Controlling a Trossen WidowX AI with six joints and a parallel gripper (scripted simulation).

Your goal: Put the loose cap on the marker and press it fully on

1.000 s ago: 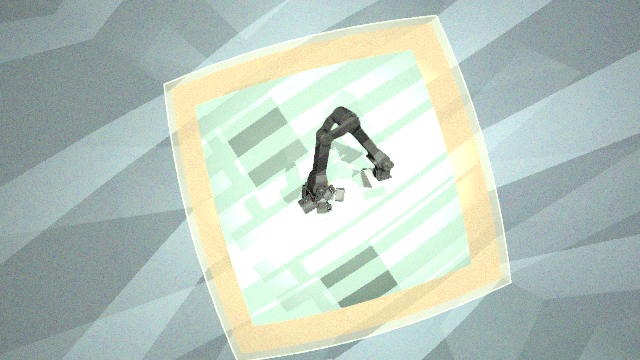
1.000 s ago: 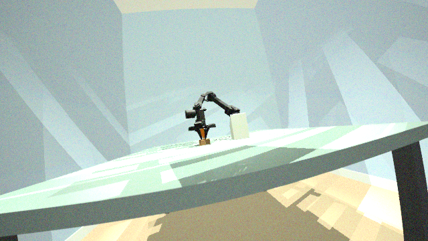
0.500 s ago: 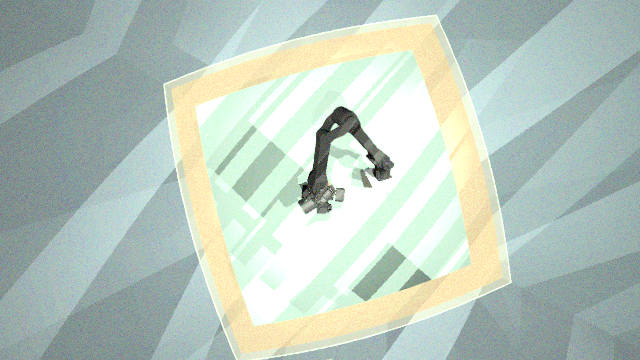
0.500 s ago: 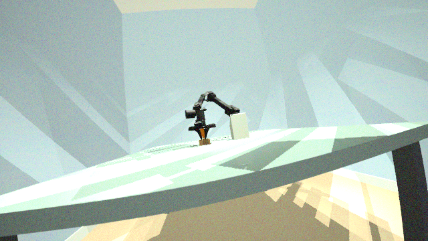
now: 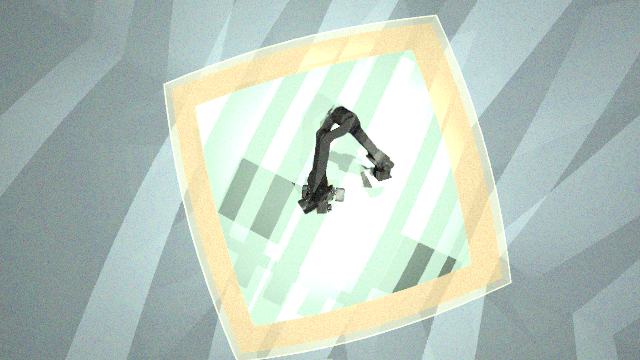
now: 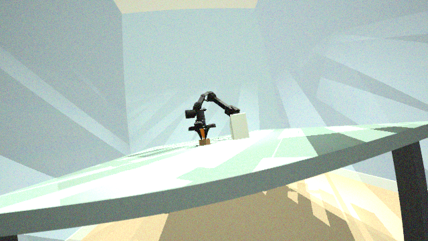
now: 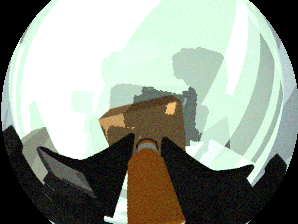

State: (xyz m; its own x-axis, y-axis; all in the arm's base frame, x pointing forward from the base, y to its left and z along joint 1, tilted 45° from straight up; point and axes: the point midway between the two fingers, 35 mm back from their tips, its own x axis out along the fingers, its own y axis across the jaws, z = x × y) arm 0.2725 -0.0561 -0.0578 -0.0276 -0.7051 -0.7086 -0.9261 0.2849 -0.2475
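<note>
My gripper (image 6: 203,138) (image 7: 148,140) points down, shut on the orange cap (image 6: 202,132) (image 7: 152,190). The cap is upright between the two black fingers, over the brown holder block (image 6: 204,142) (image 7: 155,120). The block stands on the table (image 5: 345,240) (image 6: 134,181) (image 7: 75,65). A short grey piece (image 7: 147,146) with a dark rim shows at the cap's lower end, between the fingertips; it may be part of the marker. The rest of the marker is hidden, and I cannot tell how far the cap sits on it. In the top view the arm hides cap and block.
A pale upright box (image 6: 239,126) stands beside the arm's base, to the right of the gripper in the exterior view. The arm (image 5: 322,155) (image 6: 221,102) arches from its base to the gripper. Strong light bands and dark shadows cross the table.
</note>
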